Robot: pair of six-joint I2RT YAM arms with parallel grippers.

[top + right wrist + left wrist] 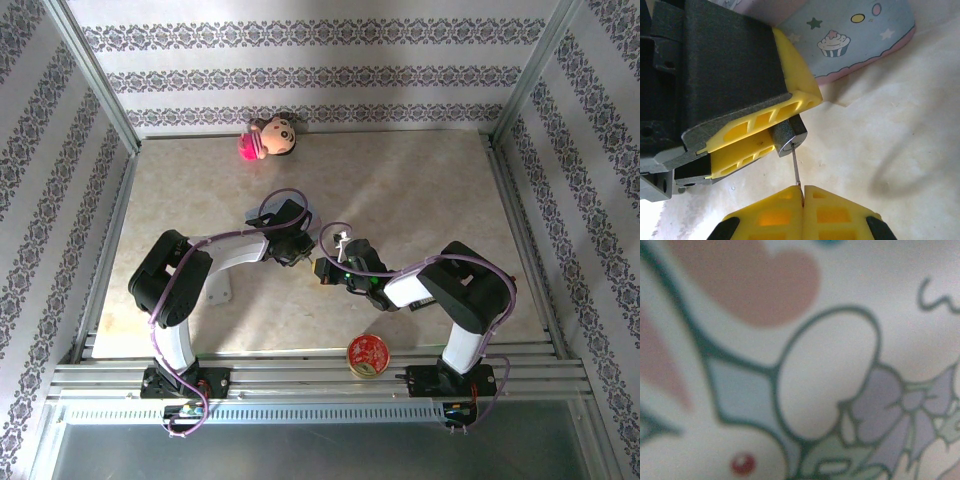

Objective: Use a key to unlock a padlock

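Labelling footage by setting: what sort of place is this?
Probably a staged robot test cell, not a home: aluminium frame posts, wallpaper-printed walls, left arm and right arm bolted to a slotted rail.

We record a back wall (320,75) and two side walls, papered white with bands of grey floral ornament. Aluminium frame posts (95,80) rise at the worktop's far corners. We note the worktop (420,190) as beige, marbled and evenly lit. Slotted aluminium rails (320,378) run along its near edge.
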